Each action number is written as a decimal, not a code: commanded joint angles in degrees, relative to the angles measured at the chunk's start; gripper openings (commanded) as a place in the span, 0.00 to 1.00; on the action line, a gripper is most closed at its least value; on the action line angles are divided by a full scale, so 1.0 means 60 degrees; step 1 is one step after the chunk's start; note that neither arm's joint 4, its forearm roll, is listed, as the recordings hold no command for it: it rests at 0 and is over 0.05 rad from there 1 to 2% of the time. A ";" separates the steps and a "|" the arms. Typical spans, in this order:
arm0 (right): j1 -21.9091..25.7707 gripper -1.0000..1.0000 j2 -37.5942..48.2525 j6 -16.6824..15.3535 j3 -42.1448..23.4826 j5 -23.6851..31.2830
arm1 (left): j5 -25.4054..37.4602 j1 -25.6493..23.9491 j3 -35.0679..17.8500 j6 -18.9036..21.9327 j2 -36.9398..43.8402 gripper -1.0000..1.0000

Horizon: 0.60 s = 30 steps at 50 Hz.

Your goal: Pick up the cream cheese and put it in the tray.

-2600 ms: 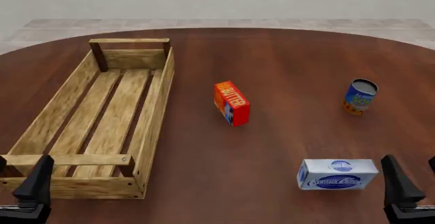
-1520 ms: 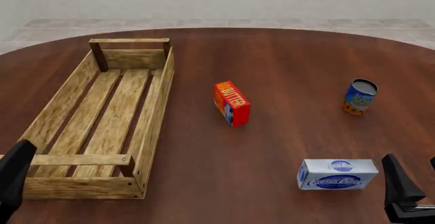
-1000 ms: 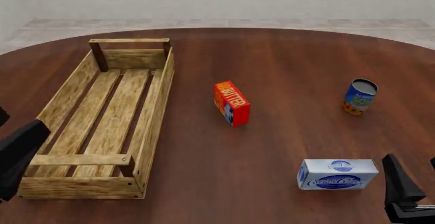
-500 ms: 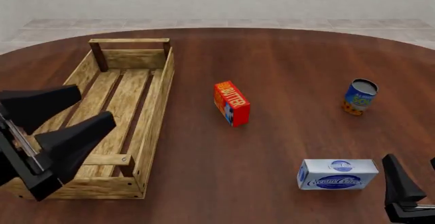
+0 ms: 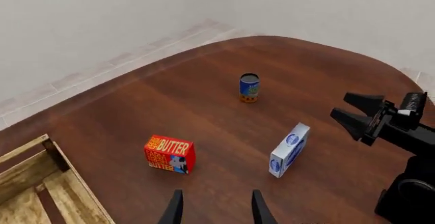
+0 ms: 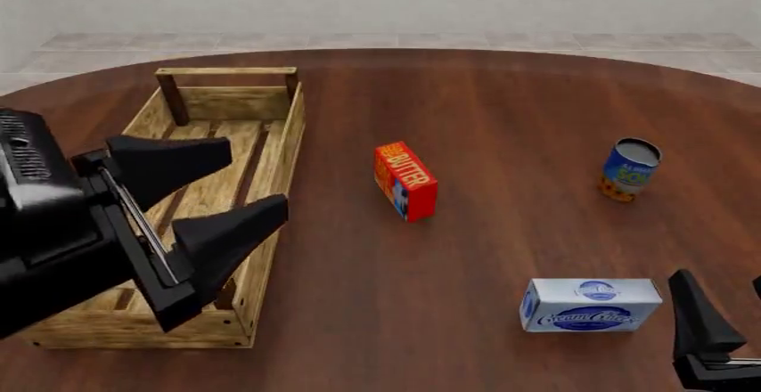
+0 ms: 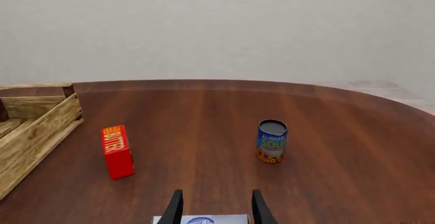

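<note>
The cream cheese (image 6: 591,304) lies flat on the table at the near right, a white-and-pale-blue box with a dark blue oval logo. It also shows in the left wrist view (image 5: 289,149), and its top edge shows in the right wrist view (image 7: 200,219). My right gripper (image 6: 717,276) stands open just right of the box, not touching it. The tray (image 6: 226,102), a long wooden-slat crate, sits at the left. Above its near half hangs my left gripper (image 6: 258,176), open and empty, its fingers pointing right toward the table's middle.
A red-orange butter box (image 6: 405,180) stands upright at the table's middle, between the tray and the cream cheese. A blue can (image 6: 629,168) stands farther back on the right. The right arm's open gripper (image 5: 341,105) shows beyond the cream cheese in the left wrist view.
My left arm has risen from the bottom left corner and swung right and forward over the tray's near half. The right arm and all objects have stayed still.
</note>
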 commanded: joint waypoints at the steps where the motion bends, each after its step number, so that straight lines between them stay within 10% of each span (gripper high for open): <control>1: -0.0009 1.00 0.0016 0.0019 0.0001 0.0002 | -0.0434 -0.0414 -0.0140 0.0212 0.0780 1.00; 30: -0.0004 1.00 0.0078 0.0089 0.0006 -0.0015 | -0.0327 -0.1446 -0.1971 0.0559 0.3392 1.00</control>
